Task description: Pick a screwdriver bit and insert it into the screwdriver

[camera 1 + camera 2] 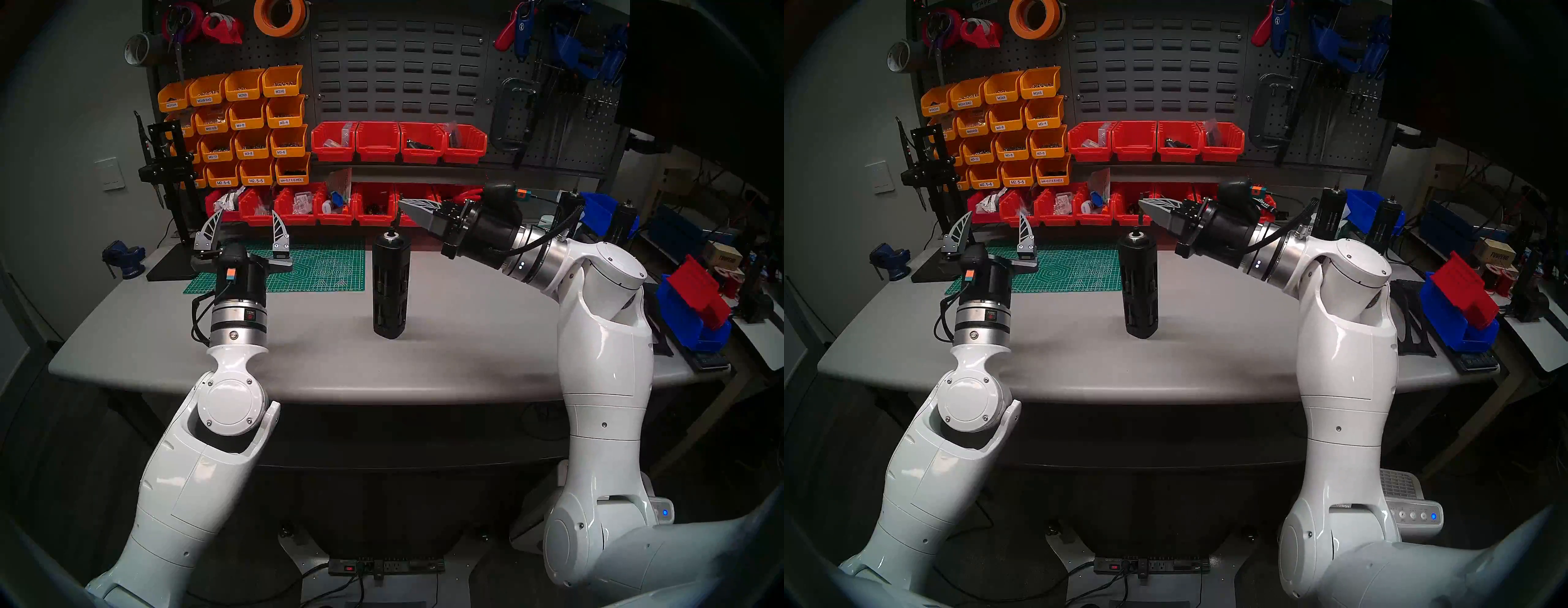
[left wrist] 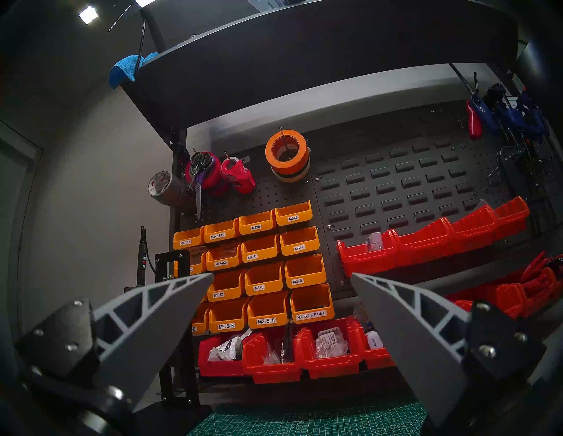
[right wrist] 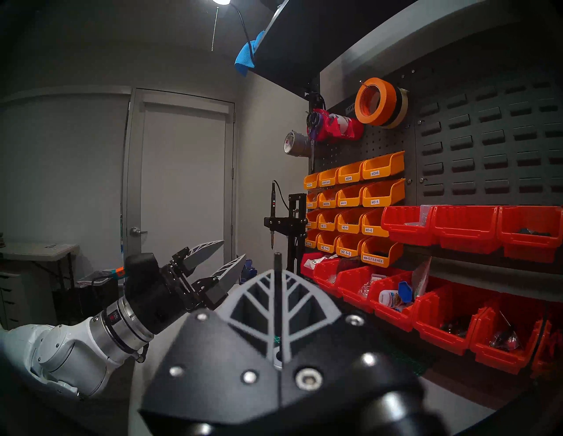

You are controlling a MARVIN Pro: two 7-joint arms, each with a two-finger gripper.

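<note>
The left gripper point(image 1: 247, 227) pointed forward, tilted slightly up, fingers spread wide, near the bench's back left; the right gripper point(image 1: 409, 206) reached leftward, fingers pressed together.

Grey table point(image 1: 466, 361); dark pegboard point(image 1: 403, 63) far; white door point(image 3: 182, 170) left; ceiling light point(image 2: 88, 14) on.

Green cutting mat point(image 1: 314, 271), red bins point(image 1: 377, 140)

Matt black plastic on the screwdriver point(image 1: 391, 283), silver metal ring up top; smooth grey tabletop point(image 1: 466, 339); glossy white arm shells.
</note>
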